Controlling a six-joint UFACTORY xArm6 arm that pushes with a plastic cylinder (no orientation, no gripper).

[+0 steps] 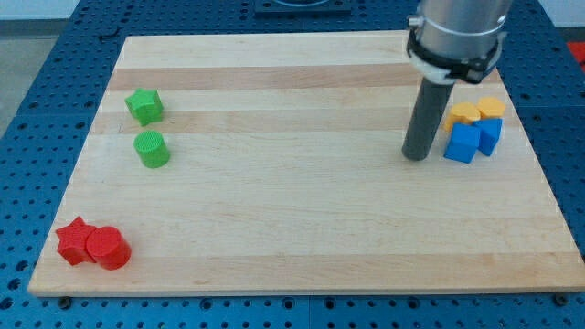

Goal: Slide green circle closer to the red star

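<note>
The green circle stands at the view's left, just below a green star. The red star lies at the view's bottom left corner, touching a red circle on its right. My tip is far away on the view's right, just left of the blue blocks and touching none of them that I can see. It is well apart from the green circle and the red star.
On the view's right sit a blue cube, a second blue block, and two yellow blocks behind them. The wooden board has edges all round, with a blue perforated table beyond.
</note>
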